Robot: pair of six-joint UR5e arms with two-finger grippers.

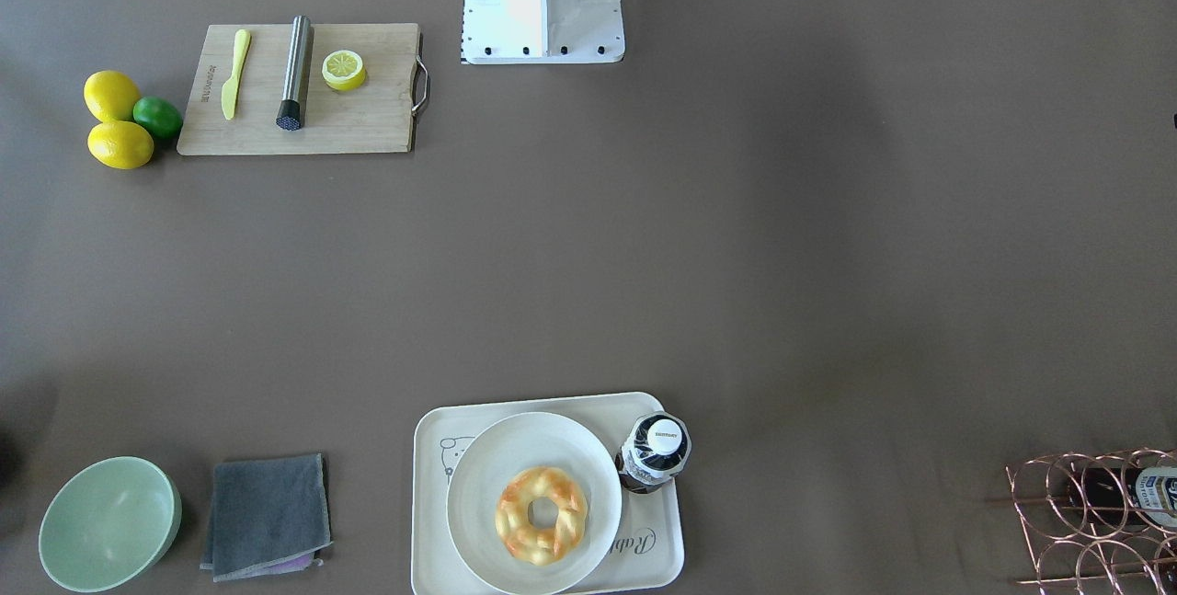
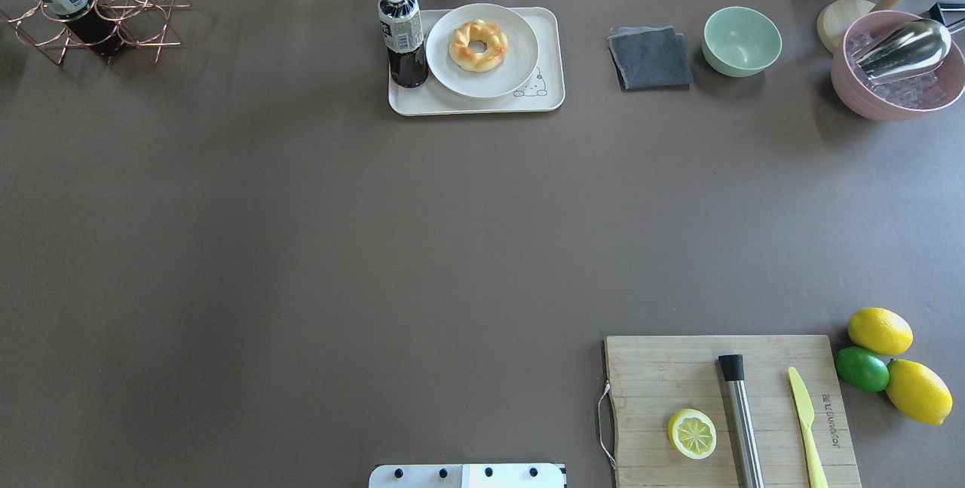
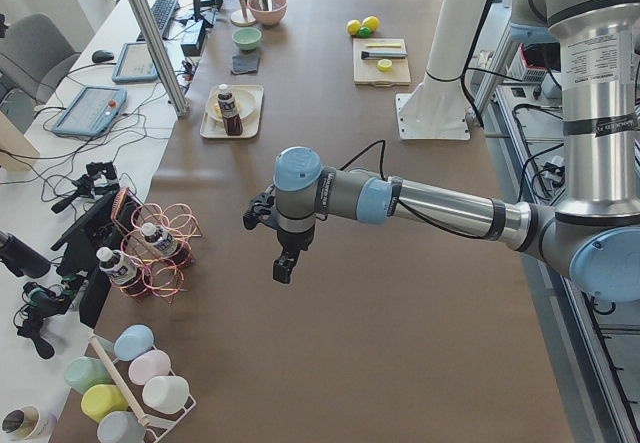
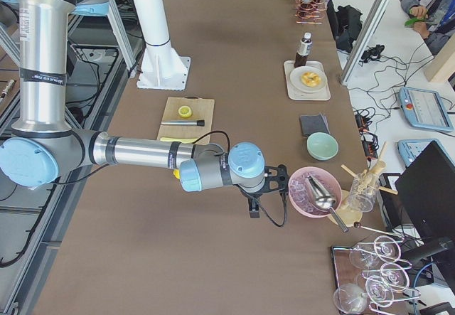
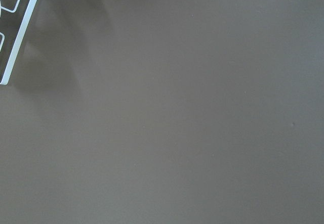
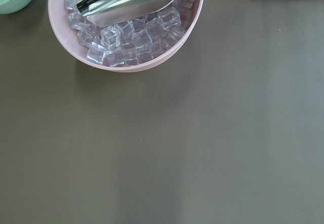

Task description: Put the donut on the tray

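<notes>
Left end effector [image 3: 285, 265] and right end effector [image 4: 254, 207] are held over open matte surface [image 2: 301, 247]; opening cannot be told. Glazed twisted donut [image 2: 478, 45] is seated on round plate [image 2: 452, 75] on rimmed tray [image 2: 549, 35].

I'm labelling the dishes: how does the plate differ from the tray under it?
The plate is round and plain; the tray is rectangular with a cartoon drawing. The plate holds the donut; the tray holds the plate and a bottle. Both are pale.

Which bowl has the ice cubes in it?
The pink bowl, the one holding the shiny metal scoop. The green bowl next to the grey cloth has nothing in it.
</notes>
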